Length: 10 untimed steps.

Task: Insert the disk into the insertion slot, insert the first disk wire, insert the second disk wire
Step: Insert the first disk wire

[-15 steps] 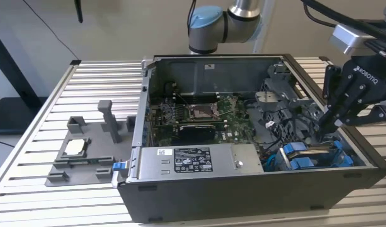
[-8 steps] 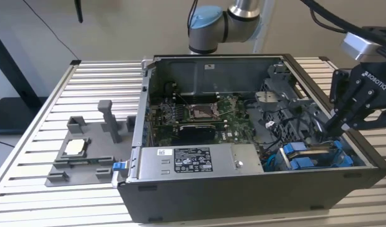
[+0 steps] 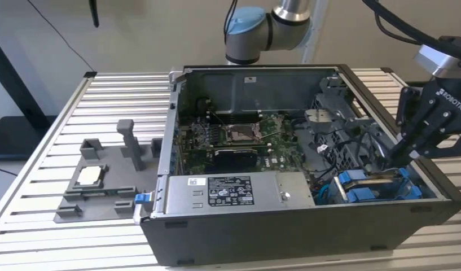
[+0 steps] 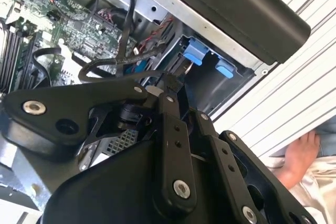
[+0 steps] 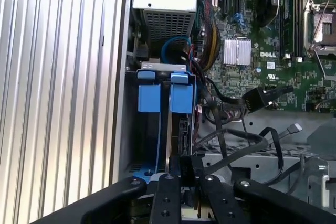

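My hand (image 5: pixel 185 170) is clenched on the disk wire (image 5: pixel 185 159) plug, right over the blue-tabbed insertion slot (image 5: pixel 149 98).

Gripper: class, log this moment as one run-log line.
gripper | tip inside computer case | nearest: insertion slot

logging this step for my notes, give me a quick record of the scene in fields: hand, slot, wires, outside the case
hand: reaches into the open computer case, just above the insertion slot
insertion slot: dark bay with blue tabs, next to the power supply
wires: black cables loose beside the slot, one connector lying over the motherboard
outside case: grey fixture on the slatted table, at the exterior view's left
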Each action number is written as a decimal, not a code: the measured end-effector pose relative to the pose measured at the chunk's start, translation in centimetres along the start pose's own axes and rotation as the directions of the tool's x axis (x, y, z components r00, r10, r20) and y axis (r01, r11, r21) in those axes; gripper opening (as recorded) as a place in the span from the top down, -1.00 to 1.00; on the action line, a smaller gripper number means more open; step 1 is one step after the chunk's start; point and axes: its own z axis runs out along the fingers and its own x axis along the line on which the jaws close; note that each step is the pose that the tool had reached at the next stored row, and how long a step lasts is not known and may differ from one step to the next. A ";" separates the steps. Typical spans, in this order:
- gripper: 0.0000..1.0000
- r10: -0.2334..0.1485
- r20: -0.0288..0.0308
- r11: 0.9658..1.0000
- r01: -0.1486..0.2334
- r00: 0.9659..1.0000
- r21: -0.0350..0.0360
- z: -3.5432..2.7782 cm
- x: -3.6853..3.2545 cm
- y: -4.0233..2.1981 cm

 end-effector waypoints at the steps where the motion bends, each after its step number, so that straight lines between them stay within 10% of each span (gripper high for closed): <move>1: 0.61 0.000 0.000 1.000 0.000 1.000 -0.003 0.08 0.00 -0.02; 10: 0.61 0.000 0.000 1.000 0.000 1.000 -0.010 0.55 0.02 -0.12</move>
